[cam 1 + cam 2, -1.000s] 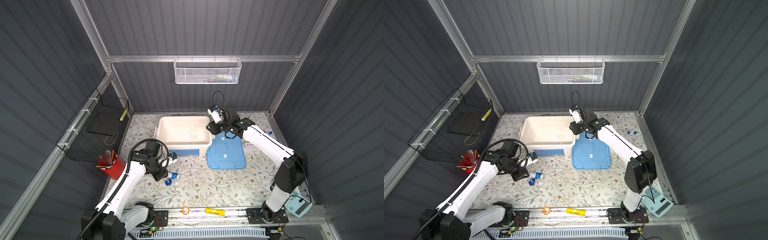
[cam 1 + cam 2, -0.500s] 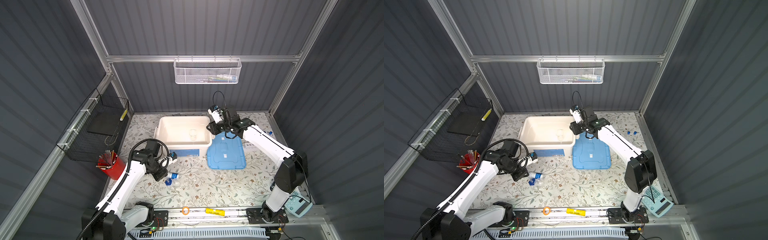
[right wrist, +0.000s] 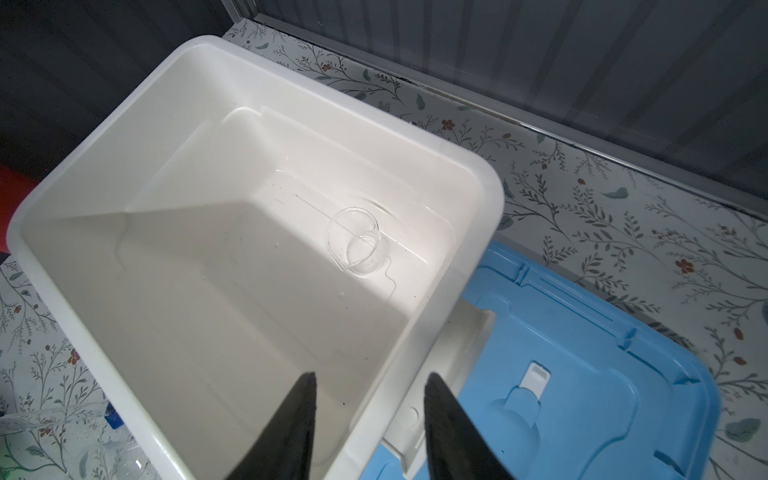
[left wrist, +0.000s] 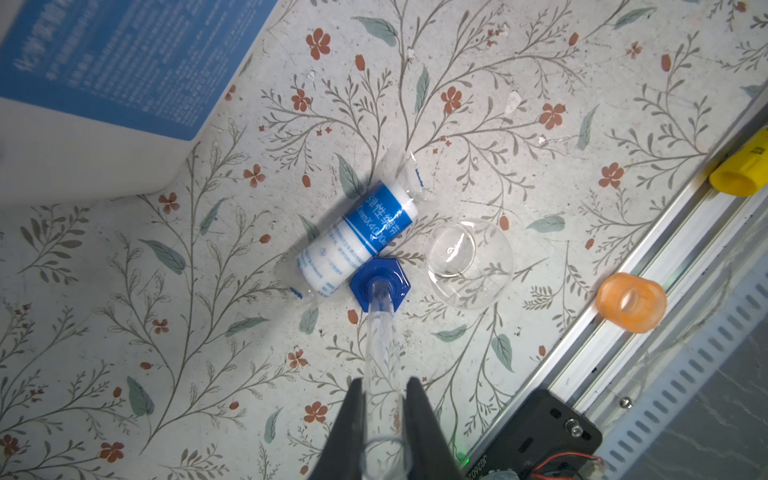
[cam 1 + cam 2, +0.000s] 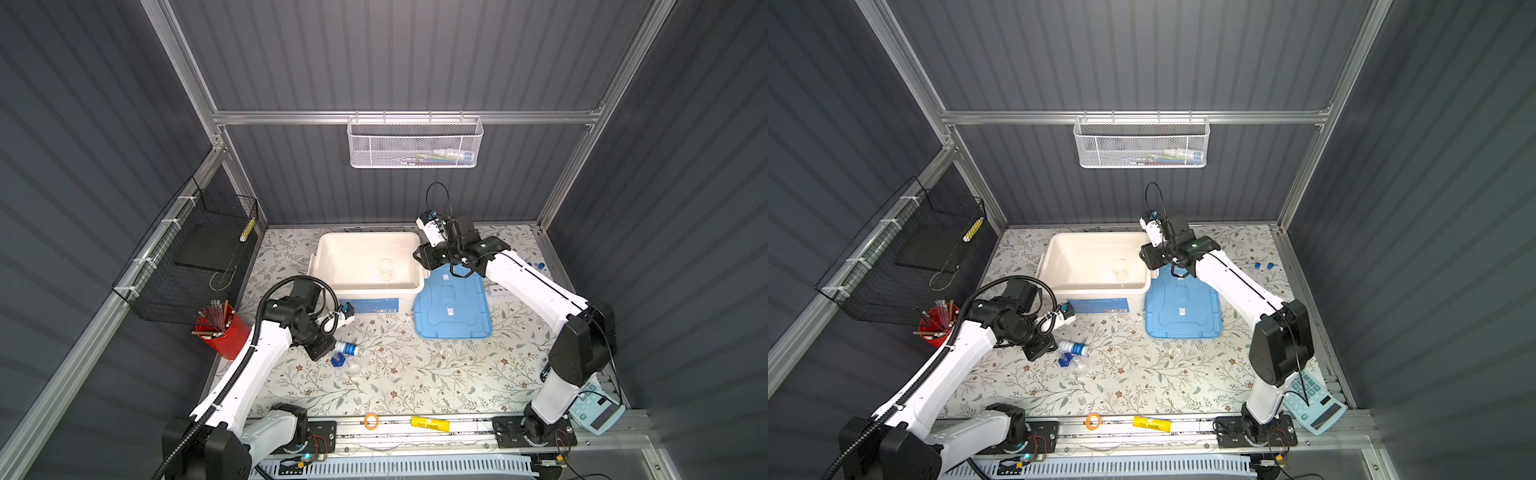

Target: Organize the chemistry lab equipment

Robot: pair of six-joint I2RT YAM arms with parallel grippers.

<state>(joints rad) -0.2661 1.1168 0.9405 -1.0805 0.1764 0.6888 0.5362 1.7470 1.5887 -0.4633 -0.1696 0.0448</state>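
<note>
Left jaws: left gripper (image 4: 384, 380) is pinched onto the clear tube of the cylinder (image 4: 380, 332), one finger on each side, both against the glass
Right jaws: right gripper (image 3: 370, 376) is spread apart with nothing between, hanging over the rim of the white bin (image 3: 469, 166) on the lid side
Cylinder: its blue hexagonal base (image 4: 380, 284) is down by the floral mat (image 4: 540, 166), front-left of the bin; can't tell if it's actually resting on the mat
Roll: white blue-labelled roll (image 4: 359, 239) in clear wrap lies on its side, touching the hex base
Flask: round flask (image 4: 469, 262) sits just beside the base, on the other side from the roll
Beaker: small clear beaker (image 3: 353, 243) stands inside the bin, near one corner
Lid: blue lid (image 5: 453, 307) lies flat on the mat, right up against the bin
Rack: white holed rack (image 5: 500, 291) pokes out from under the right arm (image 5: 532, 286), next to the lid
Extras: red cup (image 5: 222, 336) at the mat's left edge, calculator (image 5: 598, 411) at the front right corner
</note>
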